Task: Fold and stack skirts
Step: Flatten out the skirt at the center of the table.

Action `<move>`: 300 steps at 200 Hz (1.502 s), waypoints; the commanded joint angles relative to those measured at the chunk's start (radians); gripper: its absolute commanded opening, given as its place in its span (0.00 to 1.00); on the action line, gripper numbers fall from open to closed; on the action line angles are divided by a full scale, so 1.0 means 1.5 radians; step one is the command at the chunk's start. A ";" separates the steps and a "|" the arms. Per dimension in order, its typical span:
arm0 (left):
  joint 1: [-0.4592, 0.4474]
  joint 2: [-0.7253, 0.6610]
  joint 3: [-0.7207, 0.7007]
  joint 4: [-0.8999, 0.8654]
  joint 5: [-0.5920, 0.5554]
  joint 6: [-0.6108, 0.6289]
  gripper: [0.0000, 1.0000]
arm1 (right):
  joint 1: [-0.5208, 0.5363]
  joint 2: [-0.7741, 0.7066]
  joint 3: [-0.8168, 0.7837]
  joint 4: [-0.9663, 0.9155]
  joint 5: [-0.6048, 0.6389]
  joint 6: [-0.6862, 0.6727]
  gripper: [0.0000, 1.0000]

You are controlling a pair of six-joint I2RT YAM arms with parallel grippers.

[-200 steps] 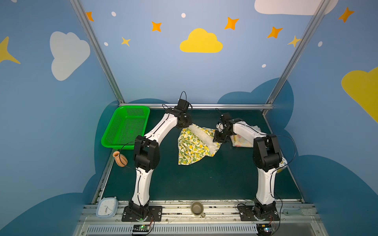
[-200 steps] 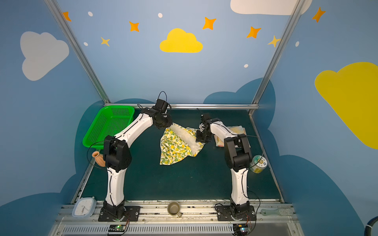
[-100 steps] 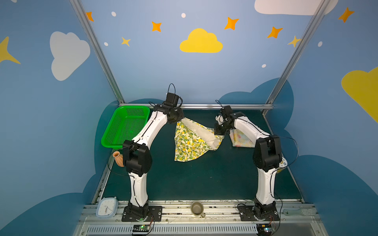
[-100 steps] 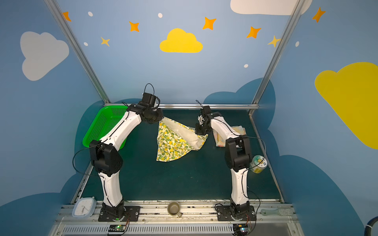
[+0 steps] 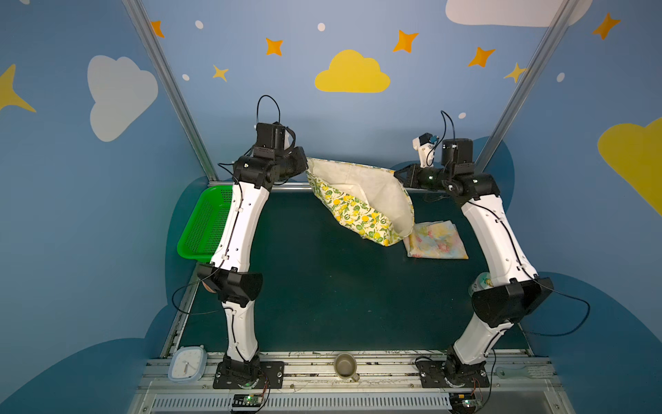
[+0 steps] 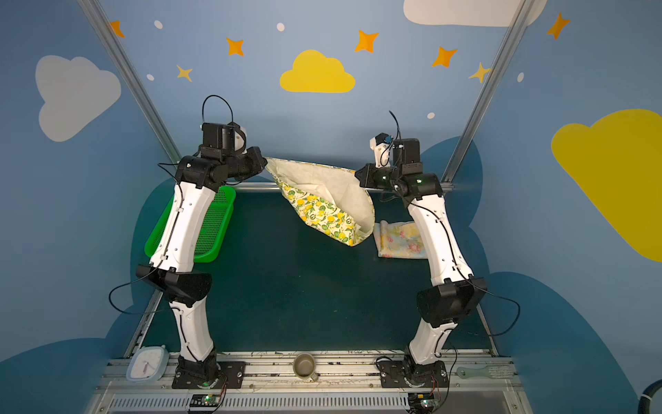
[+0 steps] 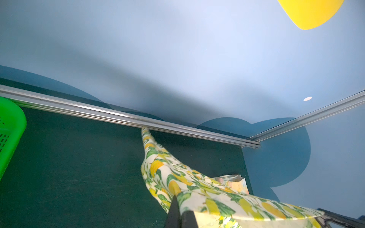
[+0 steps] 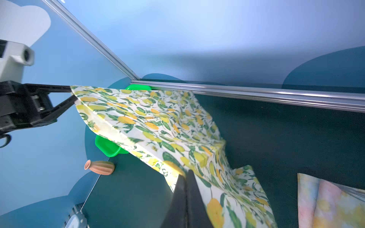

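Held lemon skirt (image 5: 358,211) aloft mid-frame, long axis left-right, both jaws clamped on opposite corners, upper left of floral skirt (image 5: 435,240).

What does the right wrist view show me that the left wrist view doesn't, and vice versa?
Right wrist only: the left jaws shut on a corner of the lemon skirt, and the clay vase standing upright. Left wrist only: the yellow cloud painted on the wall. Both: the lemon skirt held up over the dark green table, the flowered skirt lying on the table, and the green basket.
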 commanded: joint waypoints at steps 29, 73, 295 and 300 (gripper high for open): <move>0.036 -0.124 -0.172 0.071 -0.064 -0.007 0.04 | -0.024 -0.022 -0.009 -0.029 0.006 -0.007 0.00; 0.057 -0.127 -0.195 0.085 -0.055 -0.012 0.04 | -0.040 0.029 0.025 -0.031 -0.007 0.002 0.00; -0.030 -0.465 -0.956 0.199 -0.057 -0.203 0.64 | 0.130 -0.294 -0.726 0.203 0.202 0.060 0.00; -0.034 -0.473 -0.967 0.189 -0.061 -0.206 0.67 | 0.139 -0.296 -0.739 0.199 0.201 0.064 0.00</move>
